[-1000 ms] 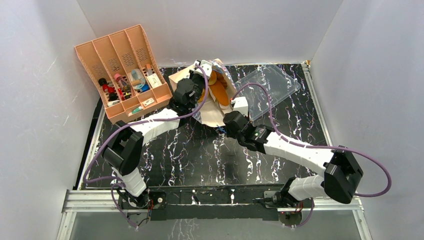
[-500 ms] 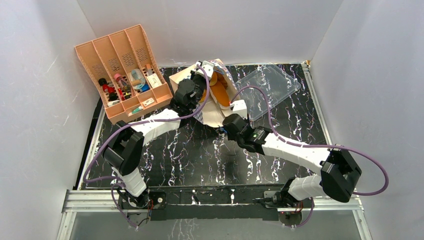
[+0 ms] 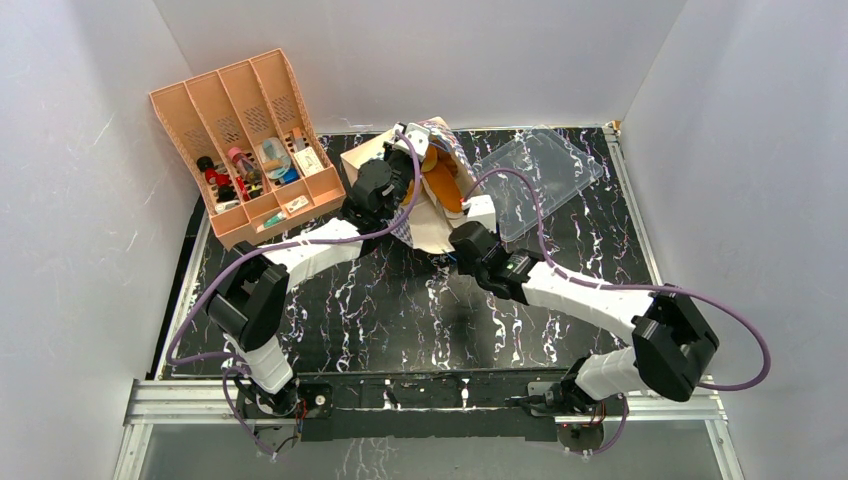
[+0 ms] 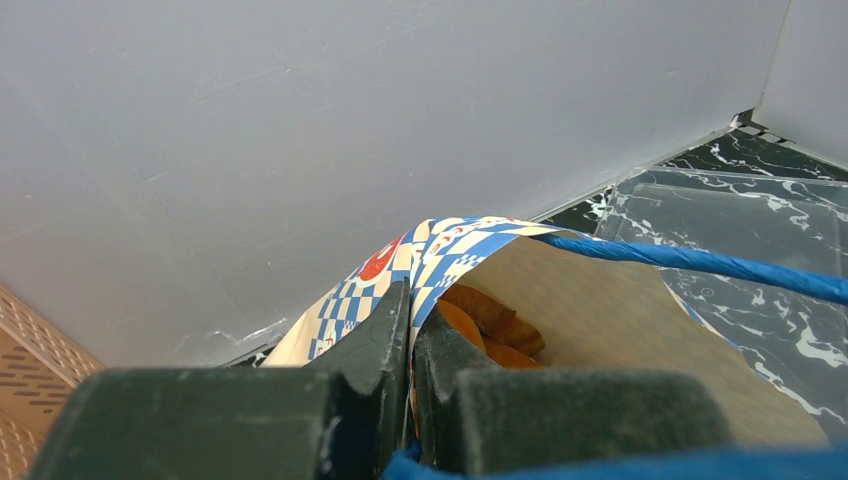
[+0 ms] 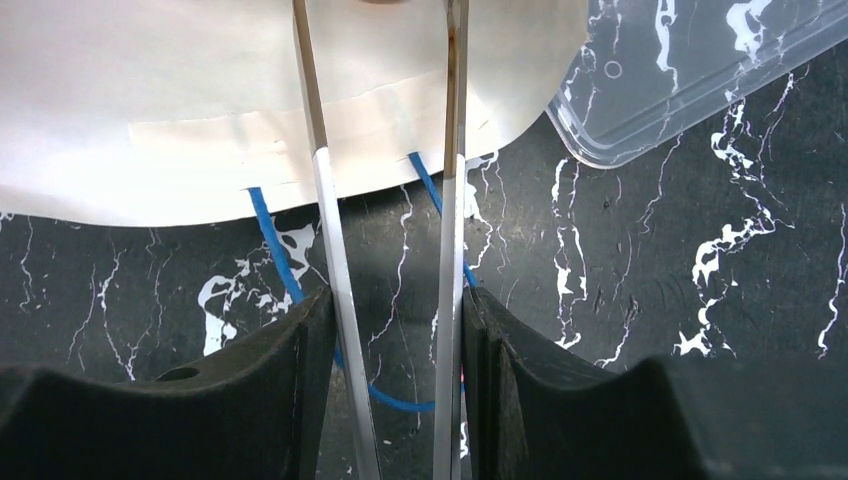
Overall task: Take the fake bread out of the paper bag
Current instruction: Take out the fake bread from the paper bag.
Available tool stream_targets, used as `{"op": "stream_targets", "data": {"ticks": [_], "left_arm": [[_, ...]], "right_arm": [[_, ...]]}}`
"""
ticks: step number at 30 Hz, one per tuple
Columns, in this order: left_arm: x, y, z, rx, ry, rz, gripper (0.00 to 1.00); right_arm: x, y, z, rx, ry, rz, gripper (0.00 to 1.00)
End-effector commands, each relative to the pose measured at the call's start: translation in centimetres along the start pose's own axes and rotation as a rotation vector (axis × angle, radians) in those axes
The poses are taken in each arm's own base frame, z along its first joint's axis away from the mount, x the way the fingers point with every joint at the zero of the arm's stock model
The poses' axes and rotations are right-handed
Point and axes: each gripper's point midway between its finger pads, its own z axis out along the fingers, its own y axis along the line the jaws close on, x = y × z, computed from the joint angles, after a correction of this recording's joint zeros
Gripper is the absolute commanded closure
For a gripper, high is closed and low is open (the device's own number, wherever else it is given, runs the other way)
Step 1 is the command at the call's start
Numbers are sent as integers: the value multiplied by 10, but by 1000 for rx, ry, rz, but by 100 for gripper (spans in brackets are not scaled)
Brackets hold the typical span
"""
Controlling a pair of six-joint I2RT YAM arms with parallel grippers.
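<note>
While tucked inside bag (image 3: 428, 232), bread (image 3: 437, 180): orange top visible at mouth.
Left tool (image 4: 410, 300): pressed together, pinching bag's checkered rim.
Right tool (image 5: 397, 300): partly spread, clamping tongs (image 5: 330, 210); tong arms over bag's cream lining.
Tray (image 3: 545, 175): on desk (image 3: 400, 310), just right of bag.

Left arm (image 3: 310, 250): elbow raised, forearm reaching toward 2 o'clock; left gripper (image 4: 411, 305): jaws pressed together, pinching the paper bag (image 4: 455, 240) at its rim; right arm (image 3: 580, 295): elbow out at 3 o'clock, forearm low, running toward 10 o'clock; right gripper (image 5: 397, 300): jaws half apart, clamping the metal tongs (image 5: 328, 190) between them.
</note>
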Motion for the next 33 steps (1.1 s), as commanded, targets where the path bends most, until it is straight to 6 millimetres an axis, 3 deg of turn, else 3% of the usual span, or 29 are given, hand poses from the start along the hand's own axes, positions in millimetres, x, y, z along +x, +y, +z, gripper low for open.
{"op": "stream_targets", "data": {"ticks": [1, 16, 33], "left_arm": [[-50, 0, -3, 11, -145, -66, 100], [-57, -7, -7, 45, -164, -86, 100], [-51, -16, -21, 84, -147, -95, 100]], "right_arm": [[-27, 2, 11, -12, -73, 40, 71], [-39, 9, 44, -8, -71, 46, 67], [-32, 15, 80, 48, -71, 56, 60]]}}
